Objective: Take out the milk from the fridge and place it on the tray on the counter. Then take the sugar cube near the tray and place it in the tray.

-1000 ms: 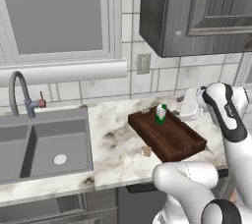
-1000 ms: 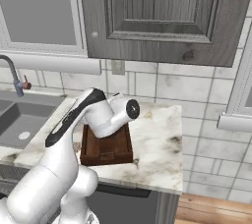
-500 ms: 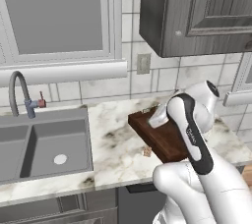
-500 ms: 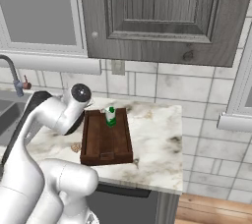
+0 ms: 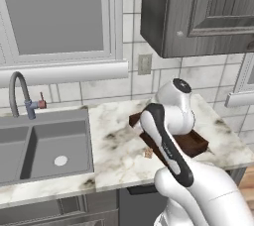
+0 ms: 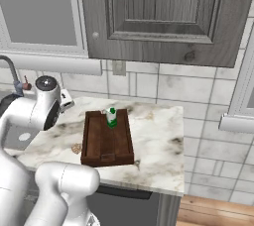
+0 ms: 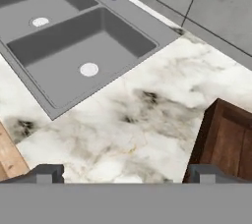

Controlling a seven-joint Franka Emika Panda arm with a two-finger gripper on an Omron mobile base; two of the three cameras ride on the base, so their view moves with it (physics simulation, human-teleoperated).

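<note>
The arm has swung left off the tray [image 6: 106, 143]. The tool [image 7: 125, 173], fully open and holding nothing, hangs over bare counter [image 7: 147, 120]; the tray's corner sits at 3 o'clock, the sink [image 7: 74, 46] at 11. The milk [image 6: 111, 117] stands in the tray; the cube [image 6: 76, 147] lies just beside it.

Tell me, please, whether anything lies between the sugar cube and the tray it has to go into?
Nothing visible does. The sugar cube lies on the counter just off the tray, with bare marble between them; the milk stands at the tray's far end.
</note>
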